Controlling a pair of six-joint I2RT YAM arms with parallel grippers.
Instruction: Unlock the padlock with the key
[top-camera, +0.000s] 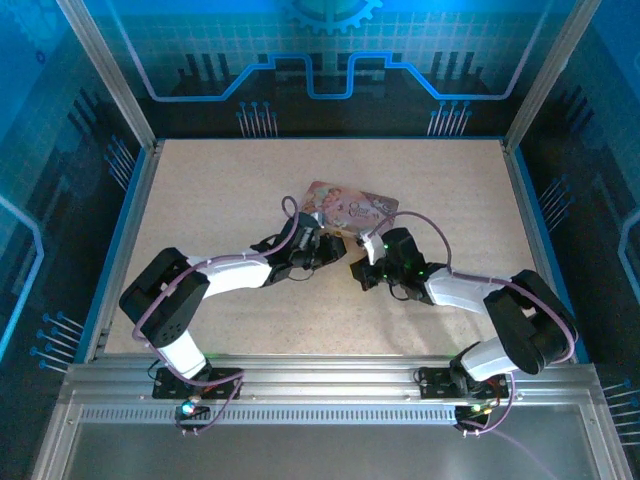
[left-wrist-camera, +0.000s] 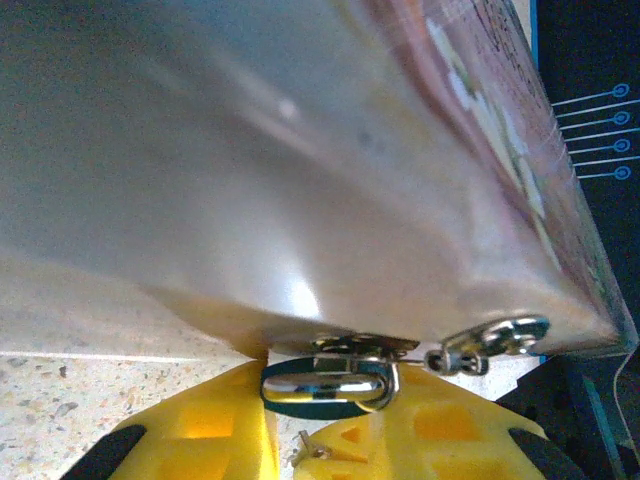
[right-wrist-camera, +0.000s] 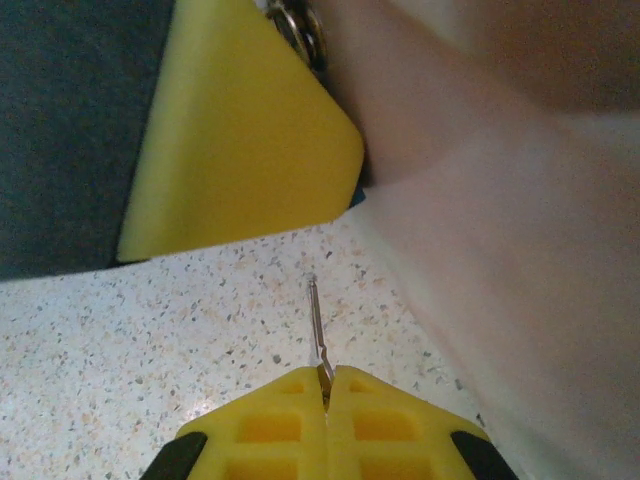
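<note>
The jaws of the right gripper (right-wrist-camera: 327, 378) are pressed fully together on the key (right-wrist-camera: 316, 325). The key is held by its end, with its long axis pointing straight out from the fingertips, over the table (right-wrist-camera: 150, 340) and toward the tin (right-wrist-camera: 500, 250). The left gripper (left-wrist-camera: 325, 405) is closed narrowly on the padlock (left-wrist-camera: 325, 385), which is laid crosswise between its jaws under the tin's clasp (left-wrist-camera: 350, 345).

bare table (top-camera: 200, 190) wide on every side, the pink tin (top-camera: 350, 207) just ahead of the left gripper (top-camera: 338, 250)
</note>
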